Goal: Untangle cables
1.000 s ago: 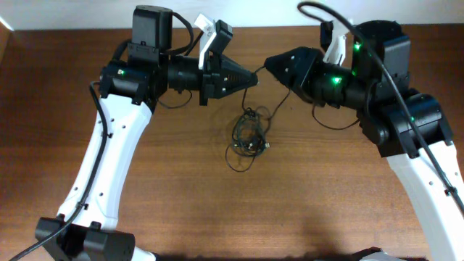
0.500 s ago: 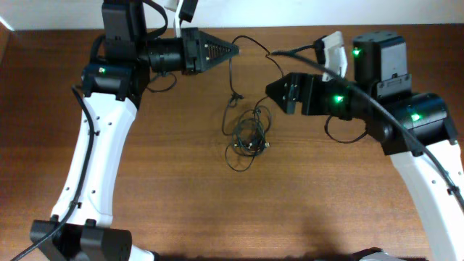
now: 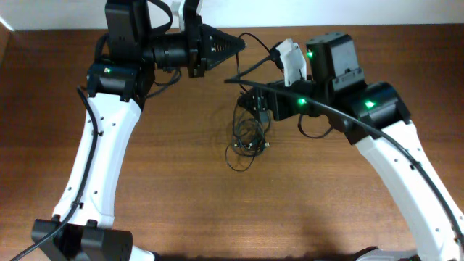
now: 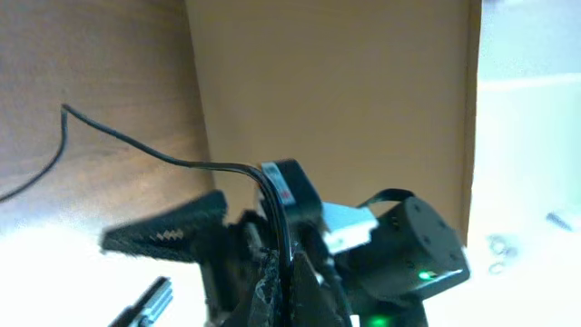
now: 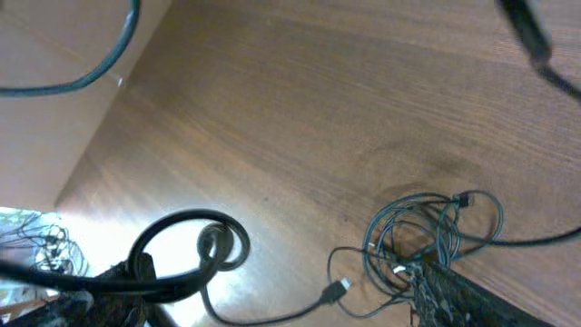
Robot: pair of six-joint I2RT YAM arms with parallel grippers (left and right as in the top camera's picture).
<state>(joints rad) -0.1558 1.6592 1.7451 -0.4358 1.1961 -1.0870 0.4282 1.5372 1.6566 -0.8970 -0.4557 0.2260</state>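
Pressed together at the far side of the table [image 3: 174, 188], the jaws of the left gripper [image 3: 238, 46] pinch one thin black strand [image 3: 257, 38], which the left wrist view shows clamped between the fingertips [image 4: 272, 289] and running up and away to the left over the wood before bending down out of frame. To the right and a little nearer, the right gripper [image 3: 251, 105] hangs with its jaws spread, holding nothing, directly over the far edge of the cables [image 3: 248, 138]. In the right wrist view one dark ribbed finger [image 5: 463, 295] sits just beside the tangle, and contact cannot be judged. The cables lie near the middle of the table as a small knotted bundle of overlapping loops [image 5: 427, 236], with a small plug [image 5: 338, 289] just left of it, on the end of a looped cord that comes from the left. From overhead a larger loop sags out of the near side of the bundle. The left arm [image 3: 101, 159] reaches in from the near left corner and the right arm [image 3: 406, 167] from the near right, green lights glowing on both. A thicker black cord [image 5: 182, 254], coiled in a loop, shows at the lower left of the right wrist view, leading to that plug
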